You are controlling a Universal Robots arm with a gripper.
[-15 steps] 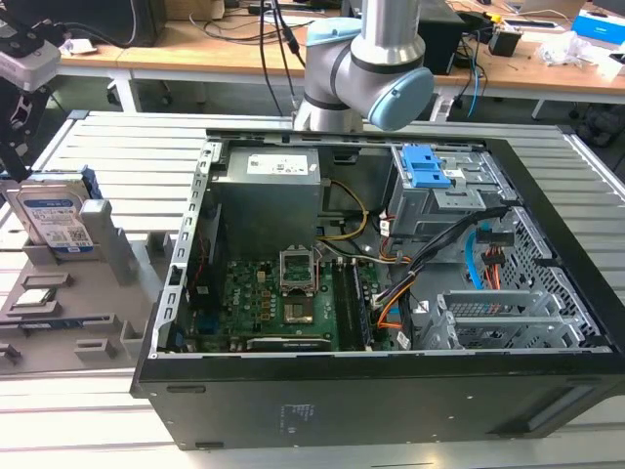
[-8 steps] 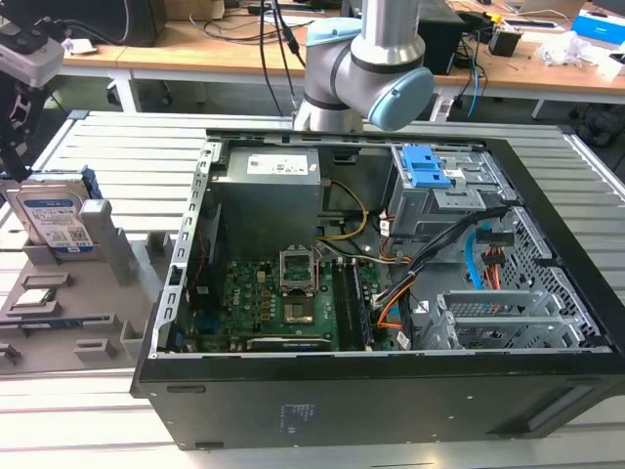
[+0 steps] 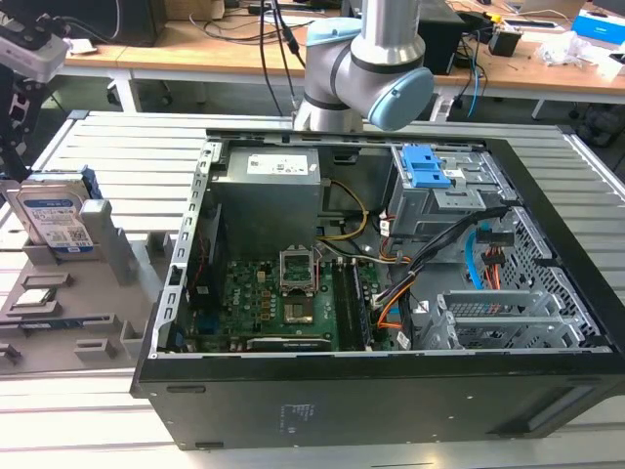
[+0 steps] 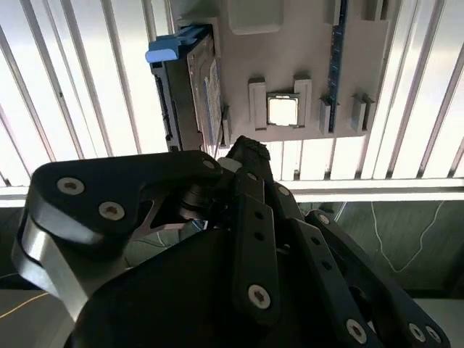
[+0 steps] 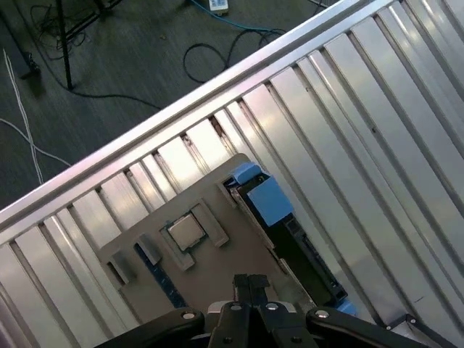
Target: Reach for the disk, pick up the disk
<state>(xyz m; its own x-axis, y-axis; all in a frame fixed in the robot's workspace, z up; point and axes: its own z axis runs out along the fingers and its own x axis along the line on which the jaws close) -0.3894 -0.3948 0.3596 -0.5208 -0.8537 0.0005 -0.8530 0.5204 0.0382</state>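
Exterior view: the disk (image 3: 54, 217) stands on edge in a grey holder (image 3: 109, 256) on the slatted table (image 3: 127, 147), at the exterior view's left, beside the open case (image 3: 371, 410). The arm (image 3: 376, 59) rises behind the case. In both wrist views the gripper (image 4: 246, 150) (image 5: 251, 284) points toward the holder, clear of the disk, its fingers closed together and holding nothing. A chip (image 4: 281, 109) lies in the holder near the disk.
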